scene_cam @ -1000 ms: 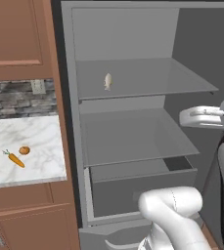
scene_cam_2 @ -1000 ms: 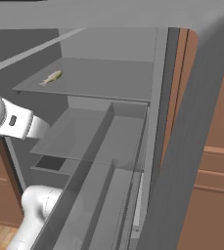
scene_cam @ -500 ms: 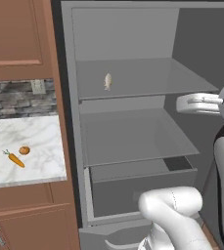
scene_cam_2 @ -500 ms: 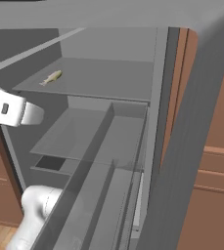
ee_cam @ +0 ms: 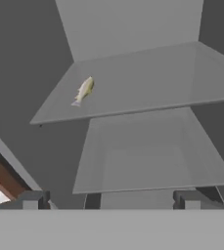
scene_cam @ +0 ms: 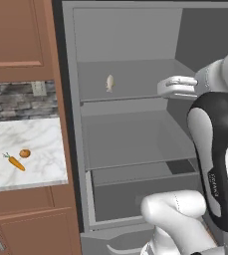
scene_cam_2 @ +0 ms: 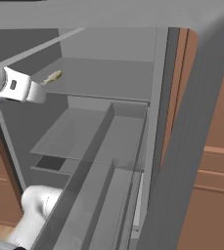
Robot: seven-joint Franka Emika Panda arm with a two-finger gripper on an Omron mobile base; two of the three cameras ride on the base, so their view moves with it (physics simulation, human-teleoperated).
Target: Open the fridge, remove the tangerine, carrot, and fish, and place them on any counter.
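Rising over the last second, your gripper (scene_cam: pixel 163 87) has climbed from the level of the middle shelf to the level of the upper shelf (scene_cam: pixel 135 92), so the hand now sits at the right front edge of that shelf, in line with the fish (scene_cam: pixel 109 82). That puts you in reach of the last item left in the fridge (scene_cam: pixel 135 30), whose door stands wide open. The fish lies toward the left side of the upper shelf, well apart from the fingers. In the hand view the two fingertips (ee_cam: pixel 33 199) stand wide apart with nothing between them, so the hand is released and empty. The carrot (scene_cam: pixel 15 162) and the tangerine (scene_cam: pixel 25 153) already rest just beside each other near the middle of the visible counter, unmoved. You likely need a leftward reach next.
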